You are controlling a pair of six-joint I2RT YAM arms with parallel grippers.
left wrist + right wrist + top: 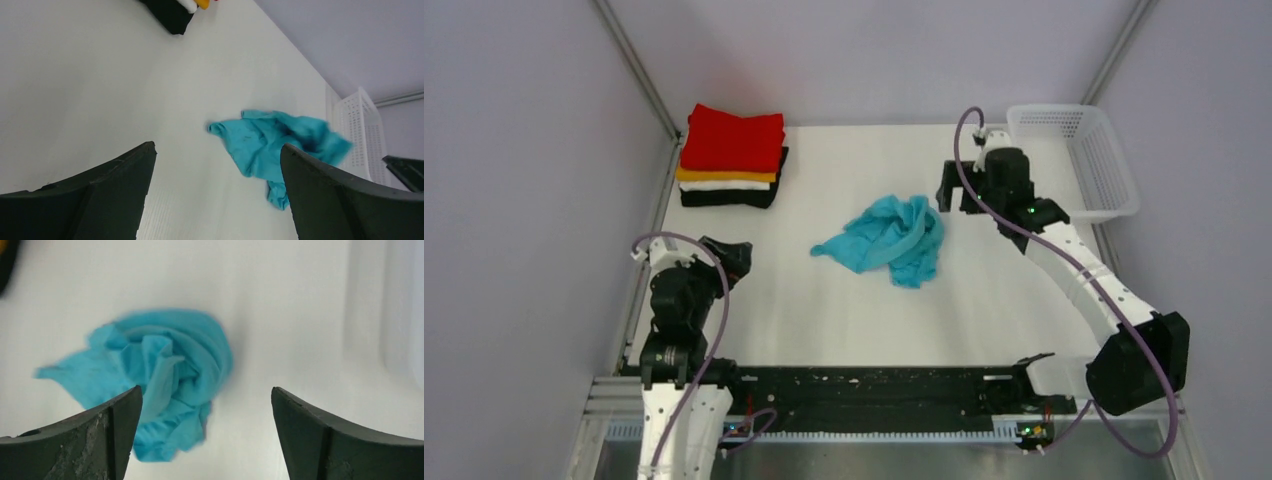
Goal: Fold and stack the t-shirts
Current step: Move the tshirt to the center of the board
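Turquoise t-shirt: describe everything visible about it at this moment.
The turquoise t-shirt is plain, soft, thin-looking fabric, lying unfolded in a crumpled, twisted heap near the middle of the white table. One flap spreads flatter toward the left in the top view; the rest is bunched in folds. Only the table touches it.

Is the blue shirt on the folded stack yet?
No, the blue shirt lies crumpled in the middle of the table, apart from the folded stack in the far left corner.

Loose t-shirt (887, 238) at table (844, 330) centre; stack (732, 156) far left; basket (1112, 165) far right.
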